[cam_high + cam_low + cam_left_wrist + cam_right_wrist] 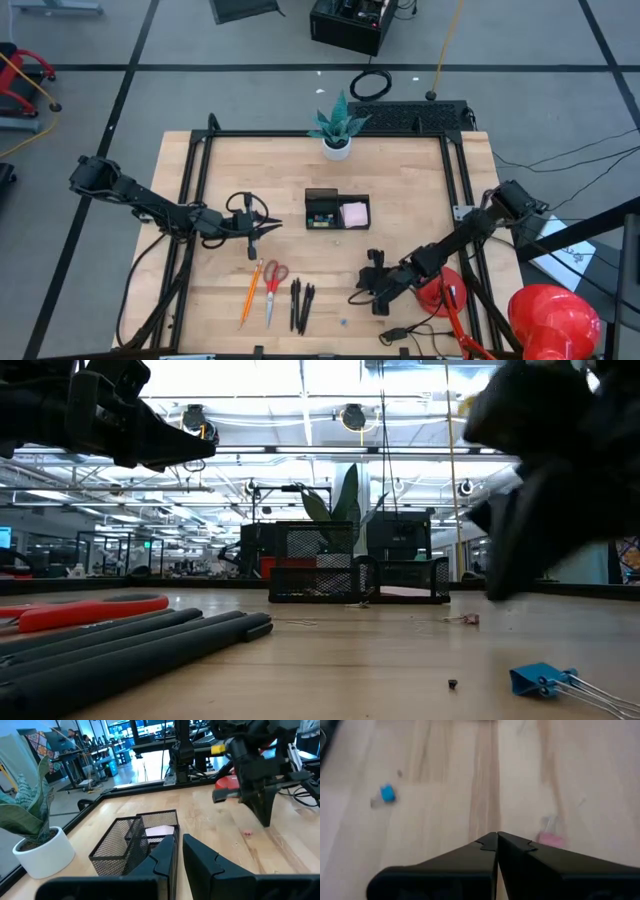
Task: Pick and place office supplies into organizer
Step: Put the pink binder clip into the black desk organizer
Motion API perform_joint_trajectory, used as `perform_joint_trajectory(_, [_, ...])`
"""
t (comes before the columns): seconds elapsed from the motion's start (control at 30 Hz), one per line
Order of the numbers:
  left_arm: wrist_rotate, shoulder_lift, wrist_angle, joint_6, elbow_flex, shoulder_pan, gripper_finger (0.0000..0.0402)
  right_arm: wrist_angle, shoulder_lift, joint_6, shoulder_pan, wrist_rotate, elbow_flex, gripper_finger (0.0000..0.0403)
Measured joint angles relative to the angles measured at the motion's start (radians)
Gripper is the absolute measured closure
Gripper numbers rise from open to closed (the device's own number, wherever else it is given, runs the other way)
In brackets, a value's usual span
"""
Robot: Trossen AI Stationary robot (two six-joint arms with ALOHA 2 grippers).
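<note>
The left end effector point(262, 228) hangs above the table point(400, 240), its fingers point(165, 857) nearly together with only a thin gap and nothing between them. The organizer point(337, 211) stands a little ahead of its tip, toward the right arm's side; in the left wrist view the mesh tray point(135, 842) shows just past the fingers with the pink pad point(160, 831) inside one compartment. A plant pot point(337, 148) stands beyond the organizer, near the table's far edge.

Just on the near side of the left end effector lie the pencil point(250, 292), the scissors point(273, 285) and the pens point(301, 303), side by side and well apart from the organizer. In the low view the pens point(130, 645) and the red scissor handle point(85, 610) lie in the foreground.

The right end effector point(358, 297) is low over the table with its fingers pressed fully together, gripping nothing. A small pink piece point(551, 837) lies just beside its tip, and a blue clip point(387, 793) lies farther off to one side. The clip point(540, 680) shows near the table's front edge in the low view.
</note>
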Motion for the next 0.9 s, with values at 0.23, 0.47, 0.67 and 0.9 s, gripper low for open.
perform_joint_trajectory(0.23, [0.000,0.000,-0.001,0.003,0.000,0.000,0.0355,0.009,-0.071,-0.117,0.016,0.110,0.002,0.0378])
perform_joint_trajectory(0.47, [0.000,0.000,-0.002,0.002,0.000,0.000,0.0355,-0.015,-0.079,0.049,0.006,0.259,0.002,0.0269])
perform_joint_trajectory(0.67, [0.000,0.000,-0.002,0.002,0.000,0.000,0.0355,-0.030,-0.055,0.188,0.059,0.371,0.002,0.0220])
perform_joint_trajectory(0.9, [0.000,0.000,-0.001,0.001,0.000,0.000,0.0355,-0.038,-0.022,0.230,0.099,0.417,0.002,0.0218])
